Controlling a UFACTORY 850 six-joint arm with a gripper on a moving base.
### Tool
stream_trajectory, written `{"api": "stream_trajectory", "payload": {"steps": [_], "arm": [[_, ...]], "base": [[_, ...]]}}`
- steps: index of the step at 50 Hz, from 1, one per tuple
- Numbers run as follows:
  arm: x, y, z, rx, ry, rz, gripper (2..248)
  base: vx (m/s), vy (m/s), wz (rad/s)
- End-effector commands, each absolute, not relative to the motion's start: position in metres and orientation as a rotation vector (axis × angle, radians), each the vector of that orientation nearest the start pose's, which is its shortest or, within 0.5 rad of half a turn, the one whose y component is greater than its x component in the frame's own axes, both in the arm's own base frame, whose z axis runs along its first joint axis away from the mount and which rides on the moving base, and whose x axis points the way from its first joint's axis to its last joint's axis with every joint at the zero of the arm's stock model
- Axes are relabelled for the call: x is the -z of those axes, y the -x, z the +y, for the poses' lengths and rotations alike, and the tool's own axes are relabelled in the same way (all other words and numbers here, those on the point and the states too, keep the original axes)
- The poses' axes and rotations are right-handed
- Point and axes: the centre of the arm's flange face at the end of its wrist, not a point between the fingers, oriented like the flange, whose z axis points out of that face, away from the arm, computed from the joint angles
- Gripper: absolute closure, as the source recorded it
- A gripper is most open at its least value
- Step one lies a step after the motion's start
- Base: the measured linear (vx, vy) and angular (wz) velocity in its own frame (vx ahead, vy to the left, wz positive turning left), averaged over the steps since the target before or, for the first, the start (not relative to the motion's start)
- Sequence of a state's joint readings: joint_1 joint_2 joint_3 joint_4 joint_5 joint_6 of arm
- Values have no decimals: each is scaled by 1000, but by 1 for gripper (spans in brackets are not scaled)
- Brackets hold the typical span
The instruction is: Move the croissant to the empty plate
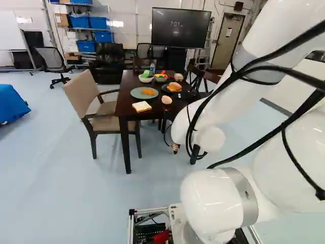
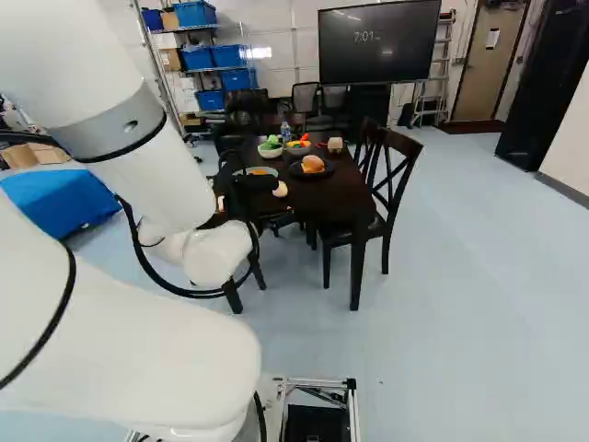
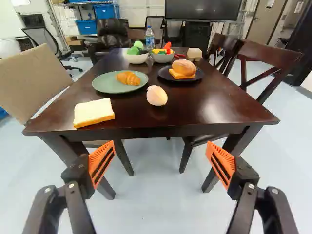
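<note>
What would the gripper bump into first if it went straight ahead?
Probably the pinkish egg: it lies ahead of the open gripper. The gripper is higher than the tabletop, so it should clear the table's near edge.

- Left base view: from the base, behind the white arm and to its left, looking ahead and slightly down; the table stands well ahead.
- Right base view: from behind the arm's right side, facing the same way, about as far back.
- Wrist view: from the arm's wrist, much nearer, facing across the tabletop from just above.
- Both base views share the table, the wall screen and the door.
</note>
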State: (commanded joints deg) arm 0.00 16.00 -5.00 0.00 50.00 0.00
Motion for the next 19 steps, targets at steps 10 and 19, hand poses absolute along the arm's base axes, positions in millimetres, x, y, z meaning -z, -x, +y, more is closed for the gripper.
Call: {"api": "stream_trajectory", "payload": {"steps": [10, 19], "arm": [[-366, -270, 0, 1824, 2558, 0, 3], [-366, -270, 0, 1824, 2558, 0, 3]], "base": [[0, 0, 0], [0, 0, 0]]}}
